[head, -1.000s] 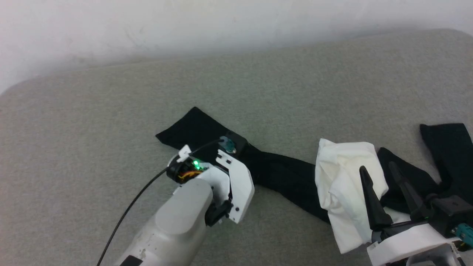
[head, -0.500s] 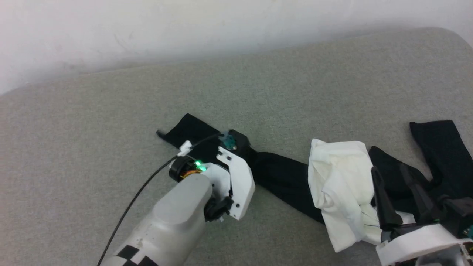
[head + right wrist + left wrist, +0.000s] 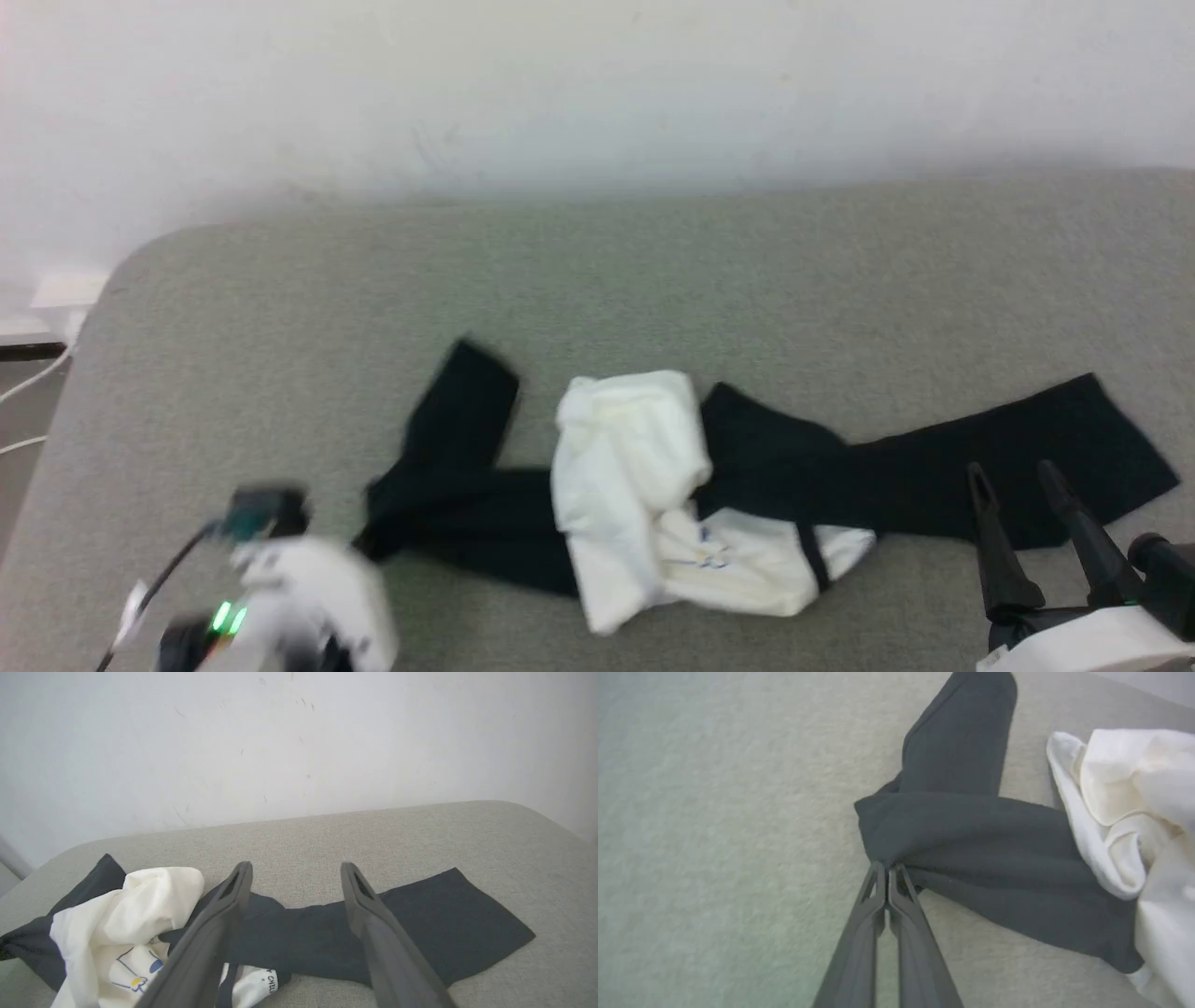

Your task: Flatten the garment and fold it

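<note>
The garment (image 3: pixel 627 467) is lying crumpled on the grey cushion (image 3: pixel 653 280), its white torso bunching in the middle and its black sleeves trailing out to either side. The left gripper (image 3: pixel 887 870) is pinching the bend of one sleeve, jaws pressed together on the cloth. The right gripper (image 3: pixel 295 868) is hanging over the other sleeve, jaws spread wide and gripping nothing.

The left gripper (image 3: pixel 888 871) has its fingers pressed together, pinching a fold of the garment (image 3: pixel 971 835). The right gripper (image 3: pixel 1011 471) sits low at the right, its fingers spread apart and pointing forward.
</note>
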### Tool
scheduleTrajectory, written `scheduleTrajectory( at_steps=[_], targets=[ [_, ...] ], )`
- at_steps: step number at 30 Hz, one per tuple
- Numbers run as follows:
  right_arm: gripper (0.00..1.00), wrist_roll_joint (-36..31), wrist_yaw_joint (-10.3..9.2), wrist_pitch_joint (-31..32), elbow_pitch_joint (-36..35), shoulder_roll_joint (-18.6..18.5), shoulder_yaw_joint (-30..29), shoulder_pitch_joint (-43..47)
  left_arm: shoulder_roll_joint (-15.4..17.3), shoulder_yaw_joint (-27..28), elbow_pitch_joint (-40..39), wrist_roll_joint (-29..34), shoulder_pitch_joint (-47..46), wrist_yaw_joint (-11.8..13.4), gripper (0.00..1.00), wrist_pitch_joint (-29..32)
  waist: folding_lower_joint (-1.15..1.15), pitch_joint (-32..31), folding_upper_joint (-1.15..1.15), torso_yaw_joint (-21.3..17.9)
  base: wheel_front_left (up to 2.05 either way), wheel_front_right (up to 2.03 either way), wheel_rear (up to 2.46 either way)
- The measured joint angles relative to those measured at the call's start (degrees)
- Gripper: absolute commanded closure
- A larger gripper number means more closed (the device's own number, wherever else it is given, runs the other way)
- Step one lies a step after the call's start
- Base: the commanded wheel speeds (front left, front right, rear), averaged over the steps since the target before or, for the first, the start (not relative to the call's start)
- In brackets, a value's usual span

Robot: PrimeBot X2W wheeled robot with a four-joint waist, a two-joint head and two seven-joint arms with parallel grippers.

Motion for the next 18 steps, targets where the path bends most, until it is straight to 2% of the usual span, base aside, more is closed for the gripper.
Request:
scheduleTrajectory(
  at_steps=[3,5,6,7,8,15,18],
  targets=[
    [0.00,-0.01,0.00,0.29,-0.66,-0.01,-0.11,0.59,3.08,3.13,-5.41,-2.61,10.37,5.16,1.00,0.30,-0.01,-0.72,0.00,1.51,0.00,0.00,0.00],
    [0.00,0.00,0.00,0.59,-0.92,0.00,-0.35,0.92,3.60,4.15,-8.33,-4.16,15.29,6.75,1.00,0.34,-0.01,-1.04,0.00,2.49,0.00,0.00,0.00],
    [0.00,-0.01,0.00,0.66,-1.08,-0.01,-0.45,0.97,3.55,4.33,-9.39,-4.67,16.78,7.16,0.83,0.36,-0.01,-1.16,0.00,2.97,0.00,0.00,0.00],
    [0.00,-0.01,0.00,0.76,-1.20,-0.01,-0.45,0.99,3.47,4.32,-10.32,-5.23,17.72,7.26,0.18,0.55,-0.01,-1.26,0.00,3.43,0.00,0.00,0.00],
    [0.00,-0.03,0.00,0.85,-1.27,-0.01,-0.41,0.99,3.30,4.48,-11.24,-5.55,18.30,7.42,0.00,0.31,0.00,-1.37,0.00,3.86,0.00,0.00,0.00],
    [0.00,-0.15,0.00,1.83,-1.87,0.00,-0.16,0.99,2.76,6.16,-18.66,-1.51,15.32,8.06,0.00,-7.97,-0.01,-2.57,0.00,5.11,0.00,0.00,0.00],
    [0.00,-0.19,0.00,2.27,-2.04,0.00,-0.09,1.00,2.36,3.86,-20.39,1.40,10.51,6.65,0.00,-8.59,0.00,-2.62,0.00,4.78,0.00,0.00,0.00]
  ],
)
